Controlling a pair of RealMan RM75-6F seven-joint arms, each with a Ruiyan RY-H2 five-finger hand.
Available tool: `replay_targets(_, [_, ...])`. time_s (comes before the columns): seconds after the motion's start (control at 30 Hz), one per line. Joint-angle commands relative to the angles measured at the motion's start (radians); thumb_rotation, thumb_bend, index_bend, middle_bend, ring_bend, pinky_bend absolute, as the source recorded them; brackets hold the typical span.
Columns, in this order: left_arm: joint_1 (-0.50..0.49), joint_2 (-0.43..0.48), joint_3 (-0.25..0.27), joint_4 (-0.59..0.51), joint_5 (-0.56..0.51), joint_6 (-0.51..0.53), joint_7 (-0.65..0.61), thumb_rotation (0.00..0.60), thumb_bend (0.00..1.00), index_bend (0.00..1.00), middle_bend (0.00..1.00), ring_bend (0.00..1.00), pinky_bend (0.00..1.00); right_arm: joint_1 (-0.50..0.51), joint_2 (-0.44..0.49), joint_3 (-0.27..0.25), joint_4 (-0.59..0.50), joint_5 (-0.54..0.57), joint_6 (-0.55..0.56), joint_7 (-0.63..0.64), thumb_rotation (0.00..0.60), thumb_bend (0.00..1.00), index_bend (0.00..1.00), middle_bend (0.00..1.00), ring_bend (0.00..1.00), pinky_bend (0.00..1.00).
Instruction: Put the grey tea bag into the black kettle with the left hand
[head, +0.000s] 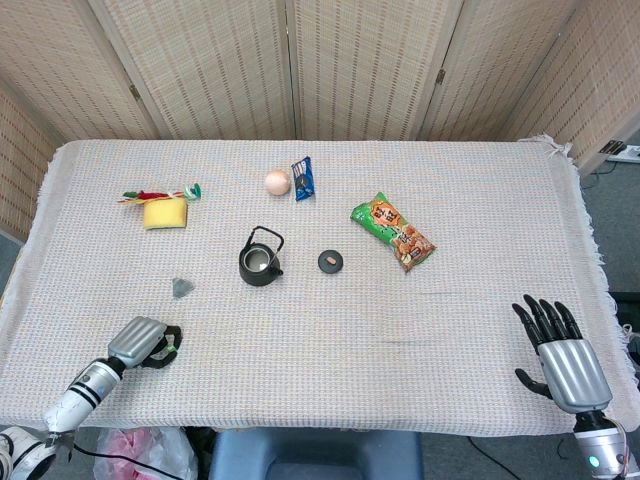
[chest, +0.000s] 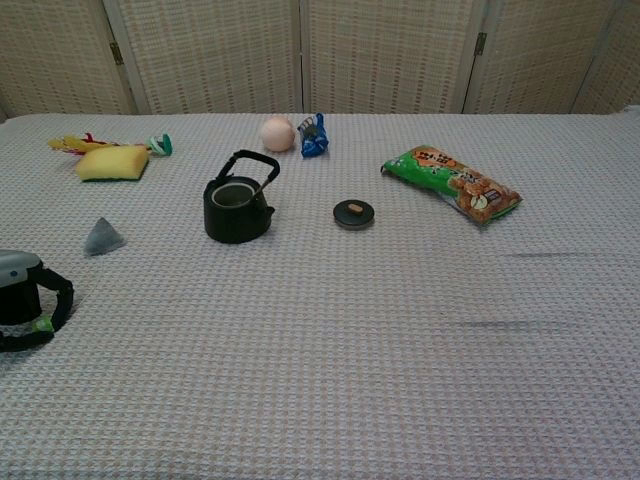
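Observation:
The grey tea bag lies on the cloth, left of the black kettle. The kettle stands upright with no lid on, its handle raised. Its lid rests on the cloth to the kettle's right. My left hand is at the near left edge, nearer me than the tea bag and apart from it, fingers curled in with a small green thing in them. My right hand is at the near right corner, fingers spread and holding nothing.
A yellow sponge and a colourful stick lie at the far left. Behind the kettle are a peach ball and a blue packet. A green snack bag lies to the right. The woven cloth covers the table.

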Motion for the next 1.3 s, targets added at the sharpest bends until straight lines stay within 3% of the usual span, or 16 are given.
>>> replay_targets(0.03, [-0.002, -0.001, 0.003, 0.005, 0.003, -0.002, -0.010, 0.600, 0.40, 0.57, 1.00, 0.99, 1.00, 0.001, -0.001, 0.000, 0.000, 0.001, -0.003, -0.001, 0.600, 0.12, 0.00, 0.00, 0.00, 0.00])
replay_targets(0.53, [-0.006, 0.015, 0.003, 0.007, -0.002, 0.000, -0.015, 0.600, 0.47, 0.60, 1.00, 0.98, 1.00, 0.006, 0.002, -0.002, -0.001, 0.003, -0.009, 0.000, 0.600, 0.12, 0.00, 0.00, 0.00, 0.00])
replay_targets(0.77, [-0.003, 0.057, -0.008, -0.034, -0.015, 0.013, 0.042, 0.600, 0.47, 0.60, 1.00, 0.98, 1.00, 0.005, 0.006, -0.005, -0.001, -0.005, -0.004, 0.006, 0.600, 0.12, 0.00, 0.00, 0.00, 0.00])
replay_targets(1.03, [0.002, 0.129, -0.027, -0.130, -0.045, 0.018, 0.161, 0.600, 0.47, 0.60, 1.00, 0.98, 1.00, 0.001, 0.015, -0.010, 0.000, -0.023, 0.009, 0.024, 0.600, 0.12, 0.00, 0.00, 0.00, 0.00])
replay_targets(1.3, [0.001, 0.232, -0.067, -0.309, -0.093, 0.032, 0.351, 0.600, 0.47, 0.60, 1.00, 0.98, 1.00, -0.004, 0.031, -0.022, 0.004, -0.057, 0.030, 0.062, 0.600, 0.12, 0.00, 0.00, 0.00, 0.00])
